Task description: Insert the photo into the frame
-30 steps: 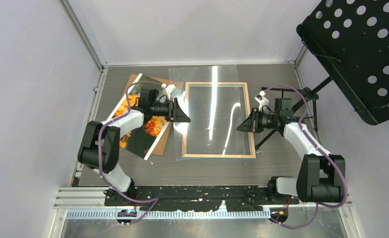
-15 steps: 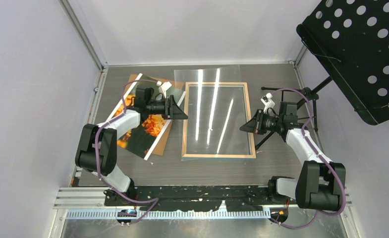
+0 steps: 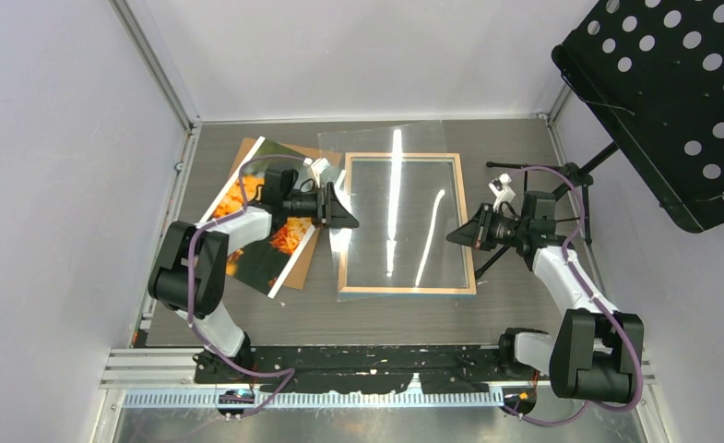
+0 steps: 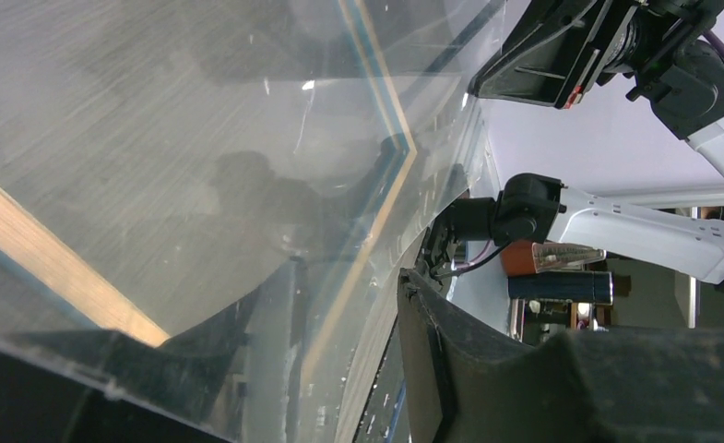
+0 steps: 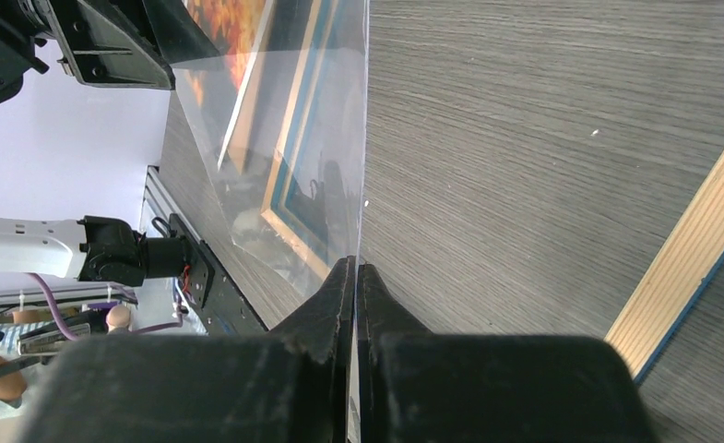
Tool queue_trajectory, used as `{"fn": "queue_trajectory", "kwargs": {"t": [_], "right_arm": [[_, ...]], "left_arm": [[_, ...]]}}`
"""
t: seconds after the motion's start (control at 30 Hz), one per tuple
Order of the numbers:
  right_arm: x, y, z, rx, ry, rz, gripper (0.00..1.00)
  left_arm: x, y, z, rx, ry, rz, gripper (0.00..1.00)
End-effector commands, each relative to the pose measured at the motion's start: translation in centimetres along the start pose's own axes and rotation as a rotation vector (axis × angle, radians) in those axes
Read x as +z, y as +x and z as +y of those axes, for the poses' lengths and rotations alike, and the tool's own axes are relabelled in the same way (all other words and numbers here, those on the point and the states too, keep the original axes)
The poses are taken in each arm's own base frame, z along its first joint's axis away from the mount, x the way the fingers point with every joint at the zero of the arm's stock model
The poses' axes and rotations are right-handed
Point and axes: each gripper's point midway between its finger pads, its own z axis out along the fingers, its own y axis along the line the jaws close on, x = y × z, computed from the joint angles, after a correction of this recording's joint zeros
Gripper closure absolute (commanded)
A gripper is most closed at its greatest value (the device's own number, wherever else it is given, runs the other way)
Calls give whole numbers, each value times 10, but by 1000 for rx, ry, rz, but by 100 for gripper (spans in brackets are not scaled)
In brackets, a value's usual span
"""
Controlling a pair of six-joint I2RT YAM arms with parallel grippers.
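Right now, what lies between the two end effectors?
The clear pane, spanning over the frame lying wood side up; the top external view shows it.

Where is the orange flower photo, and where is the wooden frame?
Glossy orange-flower photo (image 3: 267, 260): top view, its dark lower part.
Thin rectangular wood-coloured frame (image 3: 409, 290): top view, its near rail.

No text seems legible in any view.
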Motion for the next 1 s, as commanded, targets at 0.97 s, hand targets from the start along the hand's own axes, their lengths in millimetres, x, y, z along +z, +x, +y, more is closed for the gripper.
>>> {"fn": "queue_trajectory", "kwargs": {"t": [0.97], "right_arm": [[-10, -17, -1, -34, 2, -91, 94]], "left_arm": [[5, -27, -19, 42, 77, -50, 100]]}}
